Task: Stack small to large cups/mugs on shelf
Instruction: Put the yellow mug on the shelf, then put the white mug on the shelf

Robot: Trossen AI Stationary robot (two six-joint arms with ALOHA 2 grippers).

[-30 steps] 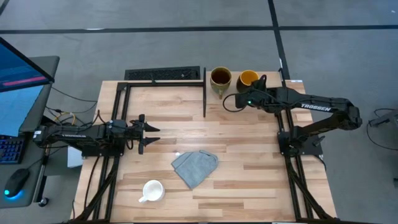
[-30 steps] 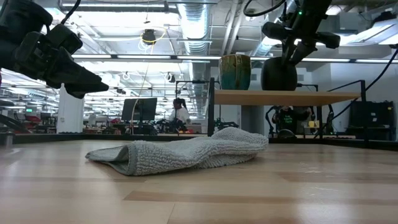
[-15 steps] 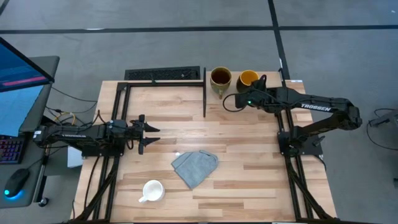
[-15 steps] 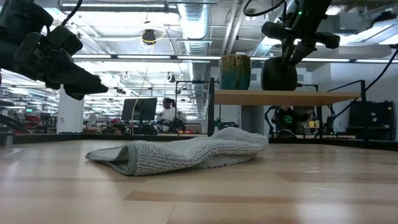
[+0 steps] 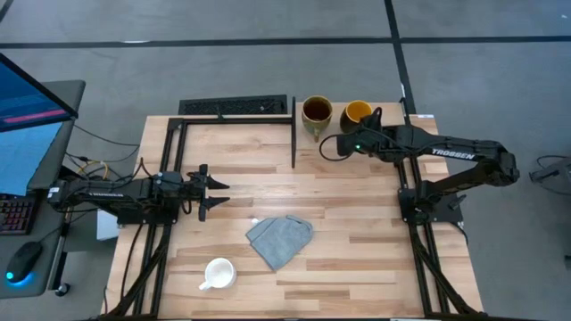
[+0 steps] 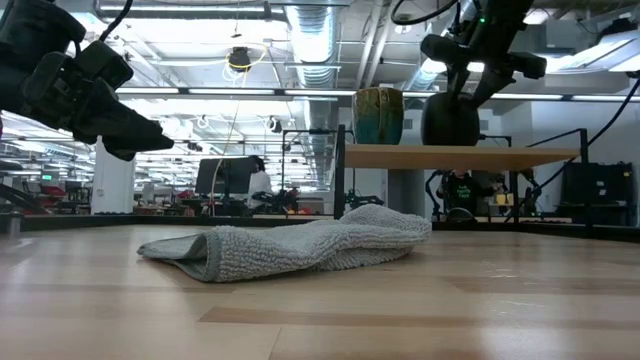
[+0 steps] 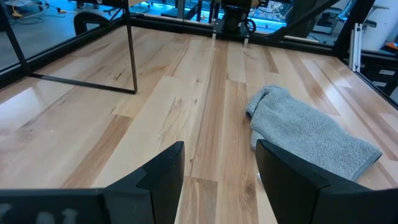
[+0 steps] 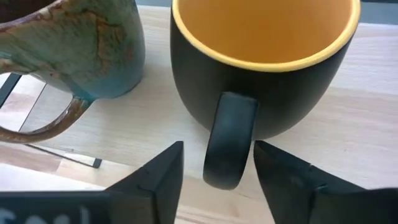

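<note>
Nothing on the table has moved. The right gripper [image 8: 217, 167], fingers spread, straddles the handle of the dark yellow-lined mug [image 8: 264, 62] on the light-wood shelf [image 6: 460, 156]; the left gripper [image 7: 219, 163] hovers open.

Lighting even and bright, mostly from overhead: ceiling strip lights [image 6: 250, 92] show in low view, w/ blown-out glare near top right corner. High view is sharp, shadows on the tabletop [image 5: 357, 223] soft and faint. Low view: near tabletop edge out of focus, grey cloth [image 6: 300, 245] fairly crisp, room behind slightly soft. Left wrist view has pale sheen on the planks toward the right edge, blue glow from screens beyond the far edge. Right wrist view: dark mug [image 8: 261, 68] close and sharp, soft shadow under it on the shelf [image 8: 348, 130].
</note>
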